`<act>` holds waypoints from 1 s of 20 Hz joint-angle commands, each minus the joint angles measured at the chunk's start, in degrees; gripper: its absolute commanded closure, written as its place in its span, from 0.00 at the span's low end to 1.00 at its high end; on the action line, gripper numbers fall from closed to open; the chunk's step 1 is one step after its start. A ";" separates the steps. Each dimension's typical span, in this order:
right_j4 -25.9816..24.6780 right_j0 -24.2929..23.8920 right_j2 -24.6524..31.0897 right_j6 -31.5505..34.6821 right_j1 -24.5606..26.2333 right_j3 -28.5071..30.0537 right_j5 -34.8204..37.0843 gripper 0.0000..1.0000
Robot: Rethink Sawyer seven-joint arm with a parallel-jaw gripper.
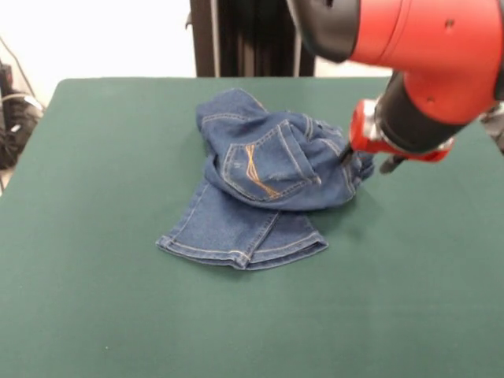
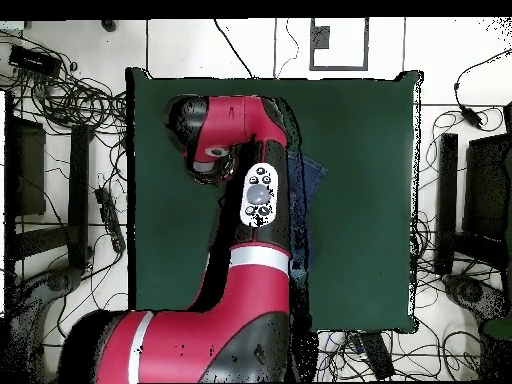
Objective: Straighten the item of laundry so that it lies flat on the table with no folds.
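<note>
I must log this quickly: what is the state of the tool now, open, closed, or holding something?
Tool: at the edge of the jeans, mostly hidden by the arm; open, not holding anything.

From my front view, bare table [image 1: 94, 307] lies open on the left, right and near sides. Only the bunched jeans [image 1: 264, 181] rise mid-table, and my arm [image 1: 417, 71] hangs over their right edge, blocking that side from above.
</note>
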 commanded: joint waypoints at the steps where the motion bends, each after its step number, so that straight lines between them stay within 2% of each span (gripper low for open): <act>1: 1.96 2.22 5.56 7.59 -0.62 9.07 0.02 0.00; 7: 1.61 2.72 5.33 8.44 -1.04 8.75 -0.71 0.00; 9: 1.70 2.97 5.25 8.41 -2.24 10.90 -2.15 0.00; 10: 1.48 2.78 5.45 8.45 -0.62 9.04 -2.15 0.00; 12: 1.50 2.65 5.72 8.41 -0.09 9.04 -3.41 0.00; 20: 2.50 1.95 7.59 7.40 0.76 11.16 -7.84 0.00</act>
